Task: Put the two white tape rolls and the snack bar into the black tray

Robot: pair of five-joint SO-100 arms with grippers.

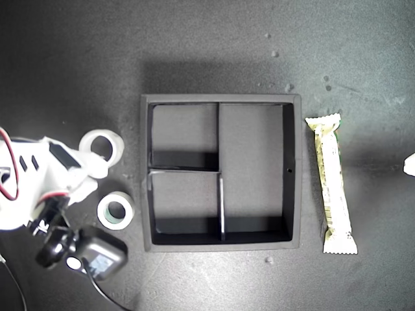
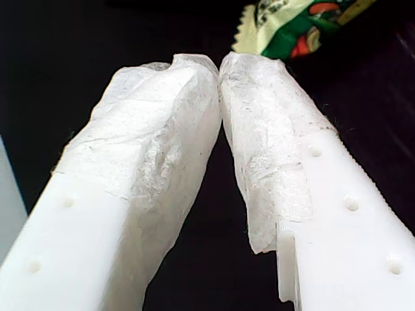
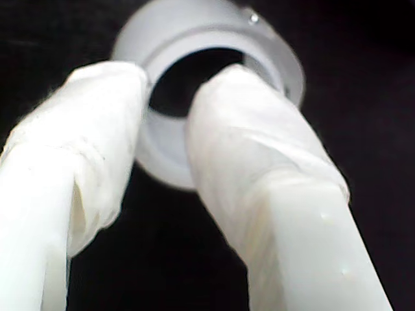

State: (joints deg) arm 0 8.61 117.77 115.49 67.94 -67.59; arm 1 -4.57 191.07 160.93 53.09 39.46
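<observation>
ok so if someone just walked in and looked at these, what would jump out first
The black tray, middle of the exterior view, all compartments bare. On that view's left my second gripper straddles the wall of one white tape roll, the other roll below it. The snack bar lies right of the tray.

Tape rolls (image 1: 102, 144) (image 1: 116, 210), snack bar (image 1: 331, 184) flank tray (image 1: 293, 172).

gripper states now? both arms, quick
My first gripper: shut, holding nothing; snack bar lies beyond it.
My second gripper: shut on the wide tape roll, one jaw through its hole.
</observation>
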